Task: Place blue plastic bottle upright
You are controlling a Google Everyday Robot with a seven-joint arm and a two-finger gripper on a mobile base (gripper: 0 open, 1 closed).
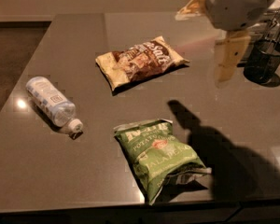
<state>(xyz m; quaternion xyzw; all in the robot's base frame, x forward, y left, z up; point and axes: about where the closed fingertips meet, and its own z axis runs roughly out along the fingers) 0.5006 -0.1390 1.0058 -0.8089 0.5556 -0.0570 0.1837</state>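
The blue plastic bottle [50, 104] lies on its side at the left of the dark table [84, 171]. It is clear with a pale blue-and-white label, and its white cap [76, 125] points toward the front right. My gripper [207, 43] hangs above the table's far right, well away from the bottle. It is open and empty, with one tan finger [229, 55] pointing down and the other [191, 6] sticking out to the left.
A brown chip bag [140, 62] lies at the table's middle back. A green jalapeño chip bag [161, 155] lies near the front edge. A dark see-through cup [263, 62] stands at the far right. The arm's shadow falls front right.
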